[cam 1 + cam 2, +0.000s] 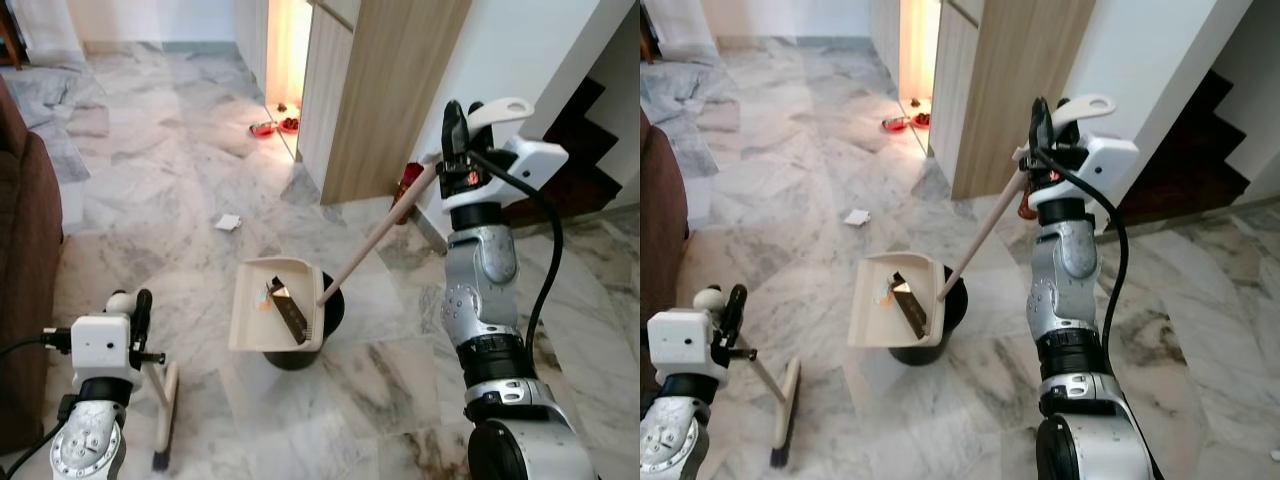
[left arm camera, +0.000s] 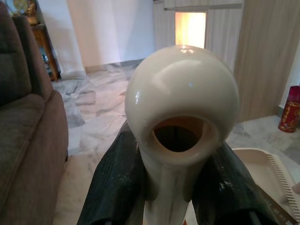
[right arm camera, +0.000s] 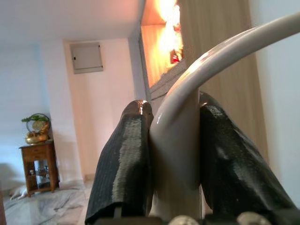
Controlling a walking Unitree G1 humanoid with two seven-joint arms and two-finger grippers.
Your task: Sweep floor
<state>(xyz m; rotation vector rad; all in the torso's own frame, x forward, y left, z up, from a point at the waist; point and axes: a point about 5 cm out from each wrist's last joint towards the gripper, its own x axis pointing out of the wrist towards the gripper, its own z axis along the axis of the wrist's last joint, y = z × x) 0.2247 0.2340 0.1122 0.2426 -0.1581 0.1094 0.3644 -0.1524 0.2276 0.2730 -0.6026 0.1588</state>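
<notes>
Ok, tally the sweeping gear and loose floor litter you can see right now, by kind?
Dustpan: 1
Broom: 1
Black bin under the dustpan: 1
White paper scrap on the floor: 1
Total: 4

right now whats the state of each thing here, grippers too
left gripper: shut on the broom handle
broom: upright, head on the floor
right gripper: shut on the dustpan handle
dustpan: raised, roughly level over the bin, debris inside
black bin: upright on the floor
paper scrap: on the floor, unswept
</notes>
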